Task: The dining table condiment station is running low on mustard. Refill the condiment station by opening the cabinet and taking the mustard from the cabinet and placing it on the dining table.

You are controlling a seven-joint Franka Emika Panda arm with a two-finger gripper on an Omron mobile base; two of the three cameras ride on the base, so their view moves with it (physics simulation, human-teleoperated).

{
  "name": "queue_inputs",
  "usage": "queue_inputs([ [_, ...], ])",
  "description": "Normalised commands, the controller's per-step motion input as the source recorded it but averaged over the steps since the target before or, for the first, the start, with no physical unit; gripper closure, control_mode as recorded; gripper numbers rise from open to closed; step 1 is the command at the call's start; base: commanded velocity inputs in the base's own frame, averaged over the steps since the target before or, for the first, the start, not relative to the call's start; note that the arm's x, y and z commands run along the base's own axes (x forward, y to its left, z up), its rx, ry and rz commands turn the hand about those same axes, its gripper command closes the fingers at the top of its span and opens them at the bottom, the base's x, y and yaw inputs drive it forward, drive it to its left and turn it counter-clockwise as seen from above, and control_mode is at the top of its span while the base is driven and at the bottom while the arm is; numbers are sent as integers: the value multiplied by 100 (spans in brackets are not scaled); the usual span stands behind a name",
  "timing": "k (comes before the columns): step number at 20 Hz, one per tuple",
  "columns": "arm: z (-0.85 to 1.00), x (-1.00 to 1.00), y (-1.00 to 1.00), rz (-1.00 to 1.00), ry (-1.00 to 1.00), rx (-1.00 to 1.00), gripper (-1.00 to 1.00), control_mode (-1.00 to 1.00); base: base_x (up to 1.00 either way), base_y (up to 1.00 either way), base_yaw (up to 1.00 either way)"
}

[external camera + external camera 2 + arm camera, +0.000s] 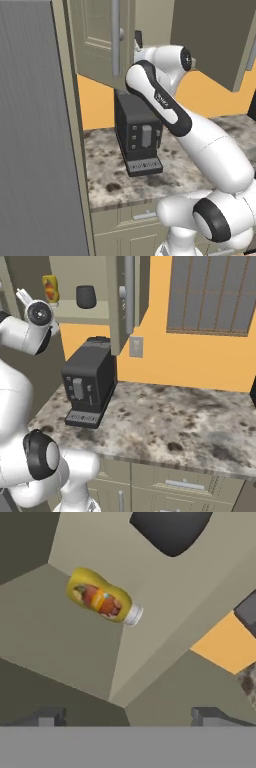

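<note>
arm up at the open cabinet, mustard in its sights

the stone worktop (170, 421) ran wide across the right base view, mottled grey-brown, with beige drawer fronts (185, 483) under its front edge and an orange wall (200, 361) behind it. a tall plain grey panel (35, 150) stood at the left of the left base view. a grey slatted window blind (210, 293) hung on the wall, well off to the right.

above the worktop, the cabinet (95, 313) stood open; one panelled door (122, 301) swung out edge-on with its long silver bar handle (129, 293) facing the camera. the white arm (200, 145) rose from the base and reached up to that cabinet, its wrist level with the shelf.

a black coffee machine (89, 383) sat on the worktop below the cabinet, near the wall, upright.

inside, on the shelf, a dark round cup (85, 296) stood just right of the mustard (50, 288). the mustard was upright there, yellow with a reddish label, pale cap downward. in the hand view the bottle (102, 598) sat ahead of the gripper (127, 716), apart from it, nothing touching. the two dark fingertips (47, 716) stood far apart, jaws spread wide and empty.
</note>
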Motion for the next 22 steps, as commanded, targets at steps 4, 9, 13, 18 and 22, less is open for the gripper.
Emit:
queue_inputs([
  [4,0,-51,64,13,-2,0,-100,-100,0,0,0],
  [9,0,-36,68,12,0,0,-100,-100,0,0,0],
  [13,0,-18,63,7,0,-4,-100,-100,0,0,0],
  [18,-1,-15,27,0,0,-13,-100,-100,0,0,0],
  [22,-30,0,-18,0,1,-20,-100,-100,0,0,0],
])
